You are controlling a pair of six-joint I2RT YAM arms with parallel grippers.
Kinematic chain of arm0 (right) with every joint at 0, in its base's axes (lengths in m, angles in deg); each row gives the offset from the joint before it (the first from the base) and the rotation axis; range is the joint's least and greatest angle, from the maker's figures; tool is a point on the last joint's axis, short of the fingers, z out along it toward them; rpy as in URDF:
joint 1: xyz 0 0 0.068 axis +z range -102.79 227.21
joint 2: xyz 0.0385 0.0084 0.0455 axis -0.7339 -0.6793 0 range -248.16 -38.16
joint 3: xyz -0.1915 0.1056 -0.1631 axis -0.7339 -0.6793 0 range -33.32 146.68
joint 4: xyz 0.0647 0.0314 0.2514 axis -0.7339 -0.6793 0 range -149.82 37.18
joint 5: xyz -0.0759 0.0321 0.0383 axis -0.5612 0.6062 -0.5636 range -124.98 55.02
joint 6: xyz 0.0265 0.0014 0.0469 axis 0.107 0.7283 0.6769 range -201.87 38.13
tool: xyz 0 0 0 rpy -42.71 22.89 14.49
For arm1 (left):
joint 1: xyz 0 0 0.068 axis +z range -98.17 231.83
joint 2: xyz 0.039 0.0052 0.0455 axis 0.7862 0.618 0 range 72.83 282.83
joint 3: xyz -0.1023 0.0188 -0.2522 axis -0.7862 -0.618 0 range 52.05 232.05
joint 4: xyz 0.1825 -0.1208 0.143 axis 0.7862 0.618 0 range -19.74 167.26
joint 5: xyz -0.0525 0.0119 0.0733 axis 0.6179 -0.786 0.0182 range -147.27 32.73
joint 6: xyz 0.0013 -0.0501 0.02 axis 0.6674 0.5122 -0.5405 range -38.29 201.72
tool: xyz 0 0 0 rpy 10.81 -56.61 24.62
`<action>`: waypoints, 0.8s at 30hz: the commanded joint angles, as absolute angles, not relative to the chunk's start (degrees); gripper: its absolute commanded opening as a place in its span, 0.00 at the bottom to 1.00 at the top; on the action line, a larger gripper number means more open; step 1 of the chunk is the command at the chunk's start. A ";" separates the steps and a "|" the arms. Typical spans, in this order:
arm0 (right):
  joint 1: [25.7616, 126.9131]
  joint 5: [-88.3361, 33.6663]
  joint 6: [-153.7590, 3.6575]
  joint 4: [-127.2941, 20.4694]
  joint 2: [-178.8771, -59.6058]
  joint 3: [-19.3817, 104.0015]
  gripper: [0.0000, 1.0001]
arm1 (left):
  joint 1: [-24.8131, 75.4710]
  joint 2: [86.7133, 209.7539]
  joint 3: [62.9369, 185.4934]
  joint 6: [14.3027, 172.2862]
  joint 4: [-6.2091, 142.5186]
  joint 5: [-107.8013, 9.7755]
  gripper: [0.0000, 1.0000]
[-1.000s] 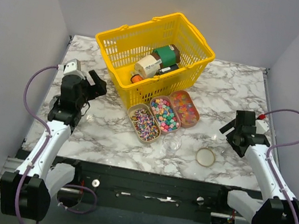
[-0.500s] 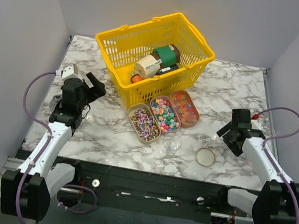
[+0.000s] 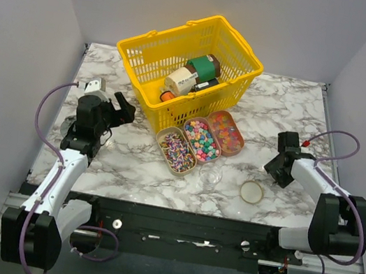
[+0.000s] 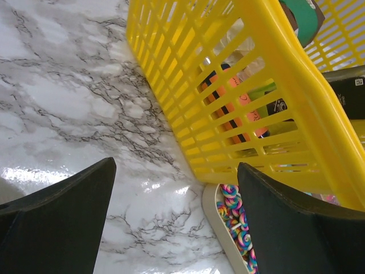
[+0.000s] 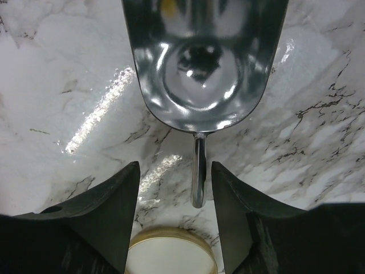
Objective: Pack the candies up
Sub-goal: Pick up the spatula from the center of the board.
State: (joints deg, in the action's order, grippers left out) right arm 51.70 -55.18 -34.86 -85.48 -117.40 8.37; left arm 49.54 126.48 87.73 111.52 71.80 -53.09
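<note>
The candies lie in three oval trays in front of the yellow basket: striped swirls, mixed pink, yellow and green ones, orange-red ones. The striped ones also show in the left wrist view. A metal scoop lies on the table, its thin handle between my right gripper's open fingers. My right gripper is low over it, not closed. My left gripper is open and empty, above the table left of the striped tray.
The yellow basket holds bottles and cans. A small clear jar stands in front of the trays. A round gold-rimmed lid lies just on the near side of my right gripper.
My right gripper has moved left and down over the scoop, its arm now low on the table. My left gripper has shifted slightly right toward the basket.
</note>
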 commanded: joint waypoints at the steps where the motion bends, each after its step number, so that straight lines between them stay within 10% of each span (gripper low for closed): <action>1: 51.43 -55.63 -33.79 -83.93 -119.28 7.54 0.61 | 49.54 126.44 89.84 108.52 72.98 -49.46 0.99; 8: 50.90 -54.40 -33.61 -83.76 -121.83 6.84 0.48 | 49.54 126.61 93.52 109.13 76.58 -48.48 0.99; 14: 50.81 -52.64 -34.93 -83.49 -120.34 6.93 0.01 | 49.54 127.06 101.52 109.49 82.56 -51.47 0.99; 24: 50.81 -41.77 -45.99 -80.42 -105.68 8.42 0.00 | 49.46 127.14 113.65 109.49 85.21 -42.09 0.99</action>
